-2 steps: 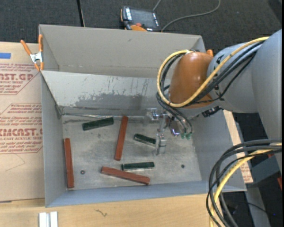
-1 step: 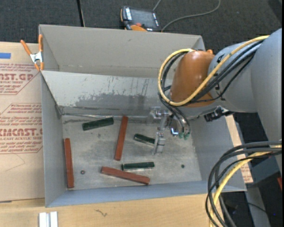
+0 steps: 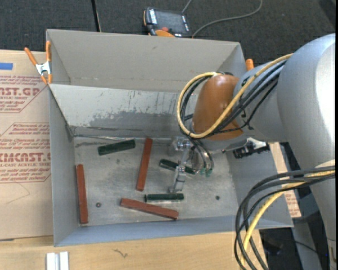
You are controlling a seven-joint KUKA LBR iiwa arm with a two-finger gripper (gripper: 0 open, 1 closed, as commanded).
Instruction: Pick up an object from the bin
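My gripper (image 3: 181, 173) hangs low over the right middle of the bin floor, under the orange wrist cover. A short dark green stick (image 3: 168, 164) lies just to its left, touching or partly under it. Another dark green stick (image 3: 164, 196) lies flat just below the gripper. A red-brown stick (image 3: 143, 163) stands slanted to the left of both. A longer red-brown stick (image 3: 149, 208) lies near the front wall.
A third dark green stick (image 3: 116, 147) lies at the back left of the floor. A red-brown stick (image 3: 81, 193) runs along the left wall. The arm and its cables cover the bin's right side.
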